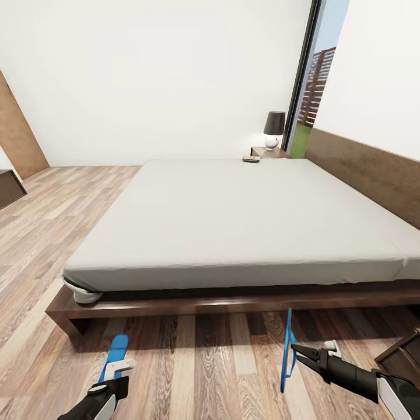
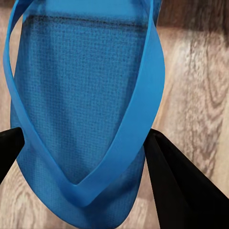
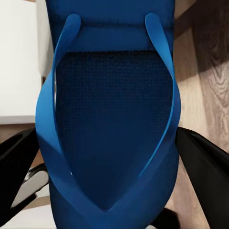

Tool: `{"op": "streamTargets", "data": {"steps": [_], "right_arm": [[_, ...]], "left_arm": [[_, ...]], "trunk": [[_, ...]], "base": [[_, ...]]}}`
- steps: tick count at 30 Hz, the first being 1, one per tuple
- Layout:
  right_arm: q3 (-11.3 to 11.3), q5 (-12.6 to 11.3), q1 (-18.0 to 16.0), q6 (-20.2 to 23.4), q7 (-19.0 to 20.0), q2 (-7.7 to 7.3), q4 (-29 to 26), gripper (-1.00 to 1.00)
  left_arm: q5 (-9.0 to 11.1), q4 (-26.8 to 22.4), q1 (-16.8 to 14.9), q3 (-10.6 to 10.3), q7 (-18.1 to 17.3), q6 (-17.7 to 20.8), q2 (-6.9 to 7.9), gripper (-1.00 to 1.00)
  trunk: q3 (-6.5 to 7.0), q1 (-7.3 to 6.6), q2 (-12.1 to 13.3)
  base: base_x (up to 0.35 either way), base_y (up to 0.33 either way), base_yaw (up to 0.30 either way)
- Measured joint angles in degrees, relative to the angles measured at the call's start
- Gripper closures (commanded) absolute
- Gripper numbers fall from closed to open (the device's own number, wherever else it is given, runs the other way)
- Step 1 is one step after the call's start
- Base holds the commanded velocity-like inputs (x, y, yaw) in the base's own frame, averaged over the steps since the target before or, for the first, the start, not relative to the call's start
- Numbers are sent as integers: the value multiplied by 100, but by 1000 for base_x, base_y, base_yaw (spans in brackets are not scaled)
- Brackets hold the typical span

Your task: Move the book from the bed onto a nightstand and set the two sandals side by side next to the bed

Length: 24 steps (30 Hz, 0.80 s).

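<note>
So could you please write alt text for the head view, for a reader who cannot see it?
Each hand holds a blue sandal above the wood floor in front of a large grey-topped bed: the left hand with one sandal, the right hand with the other sandal edge-on. A book lies at the bed's far edge.

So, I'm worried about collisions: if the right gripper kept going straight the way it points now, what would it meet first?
Probably nothing soon. The right gripper, holding a bright blue flat sandal on edge, points across bare wood-plank floor toward the left gripper and its sandal; depth is unclear.
</note>
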Motion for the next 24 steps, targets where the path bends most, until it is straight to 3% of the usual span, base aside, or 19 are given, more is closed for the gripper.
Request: {"op": "streamTargets", "data": {"steps": [24], "right_arm": [[-5, 69, 0, -27, -18, 9, 7, 100]], "left_arm": [[20, -10, 0, 25, 14, 3, -7, 100]], "trunk": [[-413, 505, -921]], "base": [[0, 0, 0]]}}
